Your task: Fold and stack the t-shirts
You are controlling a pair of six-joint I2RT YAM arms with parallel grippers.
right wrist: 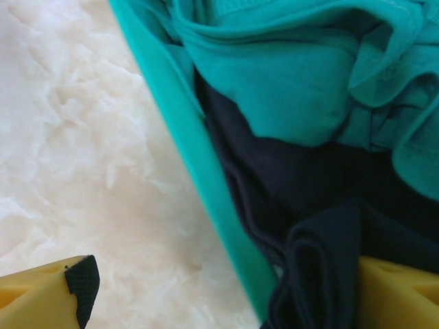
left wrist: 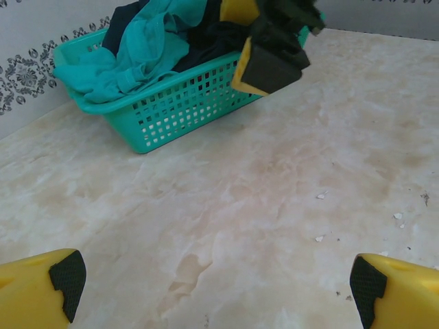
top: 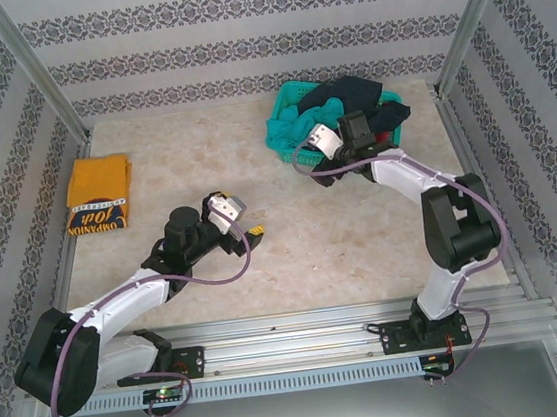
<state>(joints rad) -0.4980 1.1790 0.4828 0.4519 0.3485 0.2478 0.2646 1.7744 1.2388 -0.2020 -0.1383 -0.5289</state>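
Taking the top view as a clock face, the yellow shirt [top: 96, 194] lies folded flat at about 9 o'clock on the table [left wrist: 274, 192], its lettered band toward the near edge; that one looks done. The teal shirt [right wrist: 295, 89] is bunched up in the basket [top: 285, 132] at about 1 o'clock, heaped with some dark cloth [right wrist: 309, 205] that may be another garment, though the crumpled folds do not show what it is. The right gripper [right wrist: 226, 288] is at the basket's near rim with its jaws wide apart, one finger outside over the table and the other down against the dark cloth, clamped on nothing. The left gripper [left wrist: 212, 281] hangs well above bare table near the middle, jaws fully apart and empty, facing the basket at its 1 o'clock. As I judge it, roughly half the job remains: the teal shirt has to come out, be spread, folded and laid on the yellow one.
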